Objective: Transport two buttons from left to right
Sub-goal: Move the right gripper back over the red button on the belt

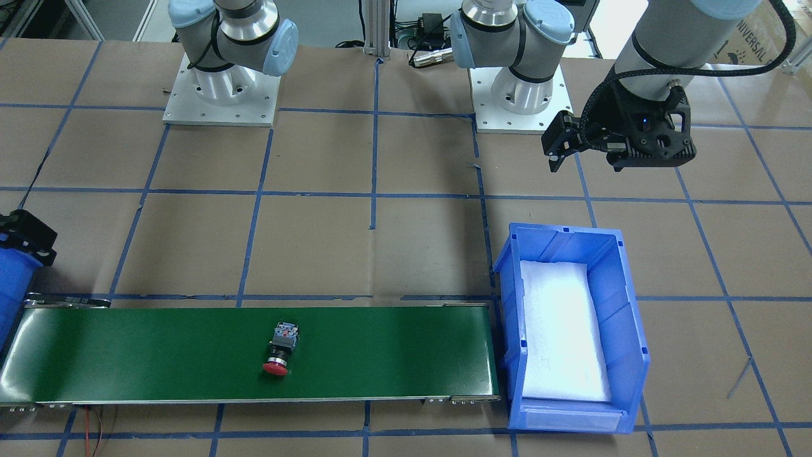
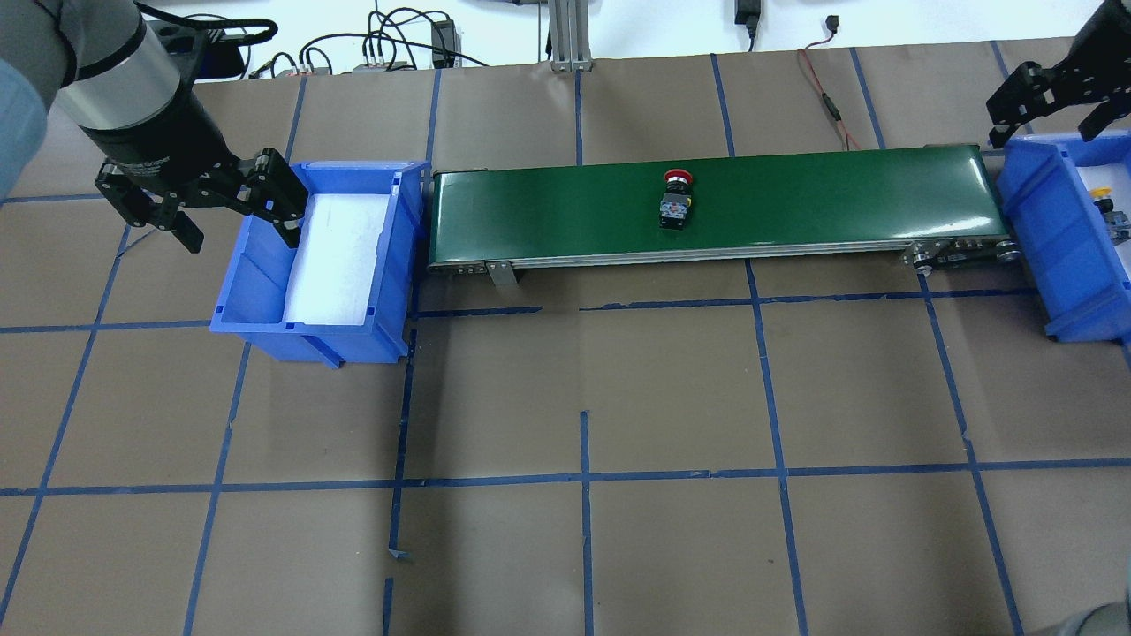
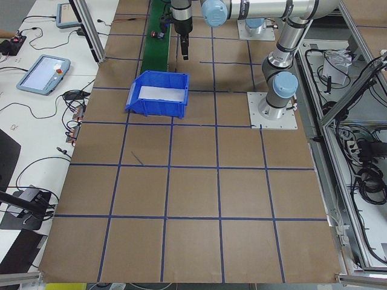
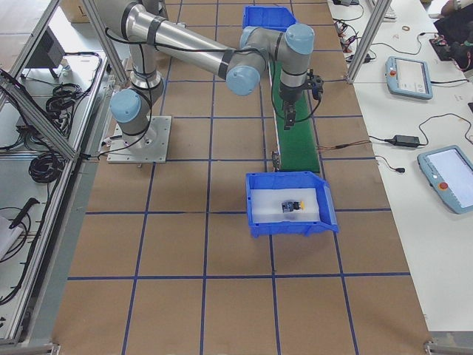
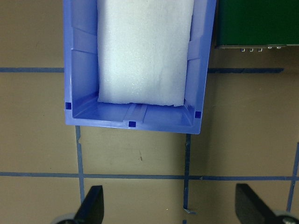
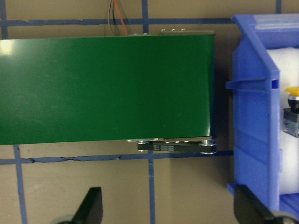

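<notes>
The table [image 2: 583,389] is being covered by brown paper crossed with blue tape lines [image 2: 583,477]. Cables are being seen along its far edge, and pendants [image 3: 45,69] are lying on a side bench.

A blue bin [image 2: 300,340] lined with white foam [image 2: 340,256] is sitting directly under the left gripper [image 2: 240,243], reaching out to that gripper's right. A green belt [image 2: 795,203] is running from there towards the right gripper [image 2: 1044,132]. The red button [image 2: 676,199] is lying on its side on the belt, well to the right of the left gripper and well to the left of the right one. A second bin [image 2: 1051,230] is placed just below the right gripper; the yellow button [image 6: 292,112] is resting on its foam, near that gripper's right side.

The left arm is being held high over the first bin's outer edge, gripper pointing down, fingers [image 5: 91,203] spread wide with nothing between them. The right arm is being held over the belt's end, its fingers [image 6: 91,203] likewise parted and gripping nothing.
</notes>
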Action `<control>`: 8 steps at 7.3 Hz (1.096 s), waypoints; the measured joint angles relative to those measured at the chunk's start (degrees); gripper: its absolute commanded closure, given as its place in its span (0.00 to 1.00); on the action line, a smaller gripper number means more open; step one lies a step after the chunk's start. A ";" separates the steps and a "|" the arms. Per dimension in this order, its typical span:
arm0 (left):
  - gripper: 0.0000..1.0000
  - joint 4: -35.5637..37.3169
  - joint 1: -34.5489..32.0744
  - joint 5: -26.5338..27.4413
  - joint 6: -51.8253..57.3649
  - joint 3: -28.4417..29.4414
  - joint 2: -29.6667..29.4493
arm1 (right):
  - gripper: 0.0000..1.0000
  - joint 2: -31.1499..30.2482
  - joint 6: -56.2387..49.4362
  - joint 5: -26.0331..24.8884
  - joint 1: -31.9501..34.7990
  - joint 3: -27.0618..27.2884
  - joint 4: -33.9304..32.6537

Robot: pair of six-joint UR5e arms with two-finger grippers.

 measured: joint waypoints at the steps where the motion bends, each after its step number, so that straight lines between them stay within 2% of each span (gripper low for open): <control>1: 0.00 0.00 0.02 0.00 0.00 0.00 -0.01 | 0.00 -0.27 5.07 0.83 4.64 2.02 -2.50; 3: 0.00 0.00 0.00 -0.06 -0.06 0.00 0.00 | 0.00 -0.03 12.93 0.57 12.09 3.31 -6.50; 8: 0.00 0.00 0.00 0.00 0.00 0.01 0.00 | 0.00 1.18 19.95 0.31 16.06 4.85 -8.62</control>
